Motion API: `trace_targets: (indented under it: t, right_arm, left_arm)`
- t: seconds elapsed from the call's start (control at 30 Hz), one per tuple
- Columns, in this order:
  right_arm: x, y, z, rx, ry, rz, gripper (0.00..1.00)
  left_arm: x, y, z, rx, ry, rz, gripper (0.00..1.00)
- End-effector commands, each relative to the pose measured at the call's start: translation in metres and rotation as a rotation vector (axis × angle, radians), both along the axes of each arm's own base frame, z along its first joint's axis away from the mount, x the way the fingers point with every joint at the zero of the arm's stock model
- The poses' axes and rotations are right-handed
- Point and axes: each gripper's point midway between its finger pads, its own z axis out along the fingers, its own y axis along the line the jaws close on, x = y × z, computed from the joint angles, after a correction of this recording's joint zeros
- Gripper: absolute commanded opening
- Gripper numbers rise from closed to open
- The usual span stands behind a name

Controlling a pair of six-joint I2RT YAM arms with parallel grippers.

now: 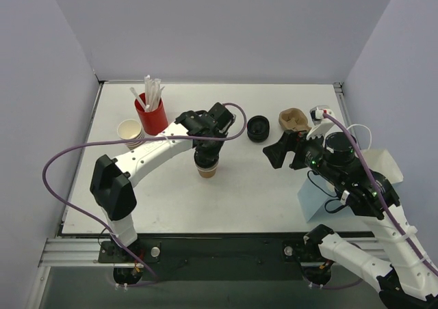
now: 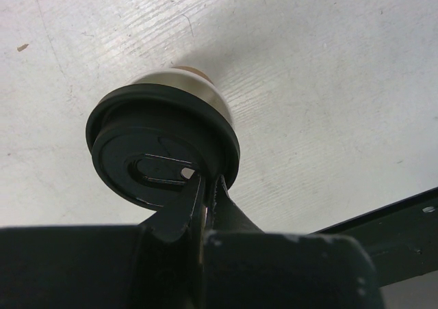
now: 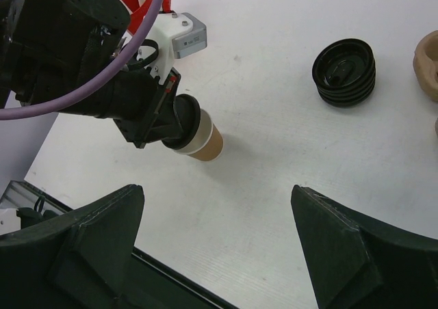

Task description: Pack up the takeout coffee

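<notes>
The takeout coffee (image 1: pixel 207 171), a tan paper cup under a black lid (image 2: pixel 154 148), stands upright on the white table near its middle. My left gripper (image 1: pixel 205 153) comes down on it from above, shut. In the left wrist view its fingertips (image 2: pixel 205 184) are pressed together at the lid's near rim; whether they pinch the rim I cannot tell. The right wrist view shows the coffee (image 3: pixel 207 142) under the left arm's black head. My right gripper (image 1: pixel 282 152) hangs open to the right of the cup, well apart from it, with nothing between its fingers (image 3: pixel 217 193).
A stack of loose black lids (image 1: pixel 258 128) (image 3: pixel 344 73) lies behind and right of the cup. A brown pulp carrier (image 1: pixel 293 119) sits beyond it. A red holder of straws (image 1: pixel 151 116) and stacked cream cups (image 1: pixel 129 132) stand at the back left. A pale bag (image 1: pixel 315 203) stands at the right.
</notes>
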Motion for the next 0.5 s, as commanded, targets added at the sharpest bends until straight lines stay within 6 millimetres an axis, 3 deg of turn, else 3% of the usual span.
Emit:
trace_targets:
  t: [0.0, 0.47]
  right_arm:
    - [0.002, -0.003, 0.006, -0.014, -0.027, -0.013, 0.93]
    - [0.0, -0.005, 0.009, -0.012, -0.038, -0.017, 0.93]
  left_arm:
    - [0.003, 0.006, 0.011, 0.034, -0.025, -0.003, 0.0]
    - [0.002, -0.004, -0.004, 0.024, 0.017, -0.017, 0.0]
